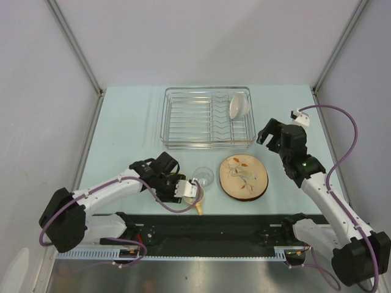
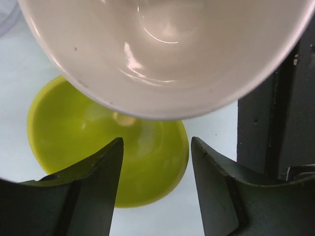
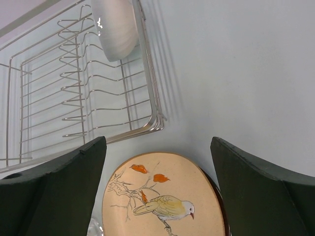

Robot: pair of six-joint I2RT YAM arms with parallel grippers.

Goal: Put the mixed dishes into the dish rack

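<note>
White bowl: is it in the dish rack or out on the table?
In. The white bowl stands on edge among the wires at the right end of the dish rack.

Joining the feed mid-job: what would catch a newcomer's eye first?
A white bowl stands on edge at the right end of the chrome wire dish rack. Nearer, a round wooden plate painted with a bird lies flat, and the left claw hangs open over a lime-green bowl.
</note>
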